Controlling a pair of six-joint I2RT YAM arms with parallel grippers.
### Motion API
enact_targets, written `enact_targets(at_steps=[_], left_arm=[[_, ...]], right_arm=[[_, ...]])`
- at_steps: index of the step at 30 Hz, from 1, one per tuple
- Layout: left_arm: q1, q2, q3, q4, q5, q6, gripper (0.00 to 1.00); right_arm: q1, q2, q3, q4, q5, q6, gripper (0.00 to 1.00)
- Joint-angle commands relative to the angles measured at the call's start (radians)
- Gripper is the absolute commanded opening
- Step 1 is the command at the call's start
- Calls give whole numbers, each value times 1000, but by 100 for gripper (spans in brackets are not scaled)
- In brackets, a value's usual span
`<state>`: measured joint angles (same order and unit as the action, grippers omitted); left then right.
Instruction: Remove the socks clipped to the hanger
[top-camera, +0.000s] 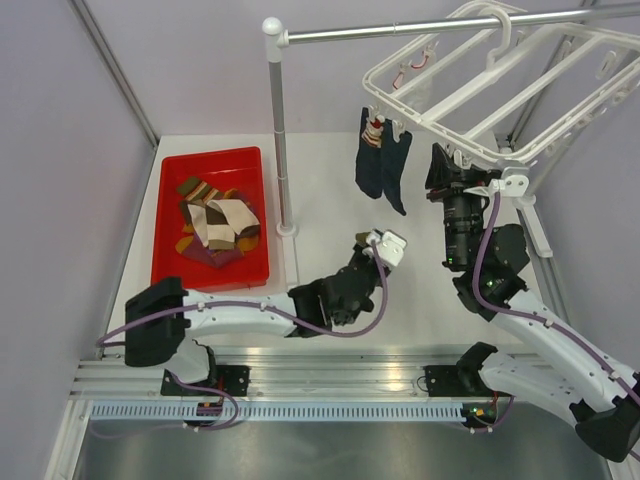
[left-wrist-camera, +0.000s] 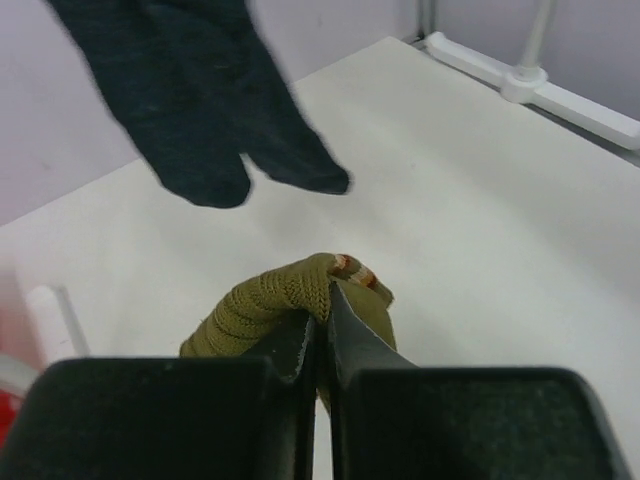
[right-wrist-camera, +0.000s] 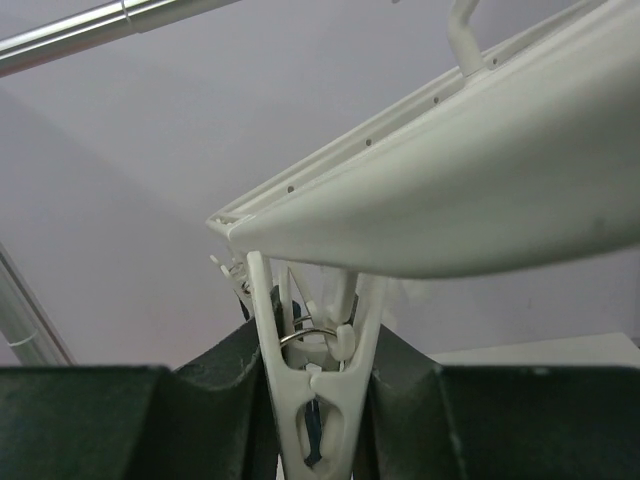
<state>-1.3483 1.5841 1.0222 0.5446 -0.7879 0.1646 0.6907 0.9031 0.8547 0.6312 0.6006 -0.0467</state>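
From where I stood, the left arm and the right arm looked alike: white tubular shells broken at every joint by blocky black housings. A pale purple cable trailed along each, sagging free in loops. A small white camera block sat at the left wrist. The left fingers were flat, matte black slabs, and the right fingers were equally dark.

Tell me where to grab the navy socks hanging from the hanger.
Probably mid-leg on the navy socks, just below the hanger, coming from the arms' side: they hang flat and straight, toes clear of the table.
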Motion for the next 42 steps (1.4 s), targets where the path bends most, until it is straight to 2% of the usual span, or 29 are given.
enact_targets(at_steps=[1, 5, 10, 11, 13, 14, 20, 26, 27, 28, 30, 31, 33, 34, 36, 37, 39, 40, 42], left_arm=[[87, -184, -36, -154, -48, -201, 2], [228, -373, -103, -337, -17, -396, 2], [405, -515, -131, -538, 36, -507, 2], [475, -536, -137, -601, 70, -545, 2], [549, -550, -151, -627, 110, -582, 2], [633, -553, -161, -656, 142, -633, 2], [938, -503, -186, -690, 285, -796, 2], [1092, -398, -149, -693, 334, -861, 3], [1104, -386, -140, -699, 341, -864, 8], [1115, -365, -123, -713, 342, -870, 23], [1132, -346, -114, -715, 357, -869, 39], [1137, -342, -108, -713, 361, -870, 52], [1137, -340, -100, -715, 369, -870, 64], [1137, -345, -97, -716, 374, -872, 76], [1137, -384, -99, -715, 398, -873, 76], [1137, -406, -103, -713, 410, -876, 82], [1132, -484, -117, -697, 459, -870, 84], [1126, -516, -132, -696, 469, -860, 90], [1103, -623, -168, -628, 538, -834, 89]], right_arm=[[-5, -35, 35, -34, 37, 8, 1], [-3, -49, 44, -62, 39, 2, 1], [-5, -64, 52, -94, 34, -1, 1], [-5, -70, 55, -100, 34, -1, 1], [-5, -81, 60, -123, 30, 1, 1], [-5, -82, 66, -131, 27, 4, 1], [-5, -98, 92, -191, 25, 13, 1], [-5, -118, 109, -228, 24, 11, 1], [-5, -122, 109, -234, 24, 10, 1], [-6, -128, 109, -237, 25, 5, 1], [-5, -136, 109, -242, 28, 4, 1], [-6, -142, 109, -248, 27, 2, 1], [-5, -144, 116, -258, 25, 1, 1], [-5, -145, 118, -268, 27, 1, 1], [-5, -150, 119, -271, 27, 1, 1], [-5, -150, 119, -274, 27, 1, 1], [-6, -148, 119, -277, 24, 2, 1], [-7, -150, 119, -277, 24, 4, 1], [-5, -150, 119, -280, 21, 7, 1]])
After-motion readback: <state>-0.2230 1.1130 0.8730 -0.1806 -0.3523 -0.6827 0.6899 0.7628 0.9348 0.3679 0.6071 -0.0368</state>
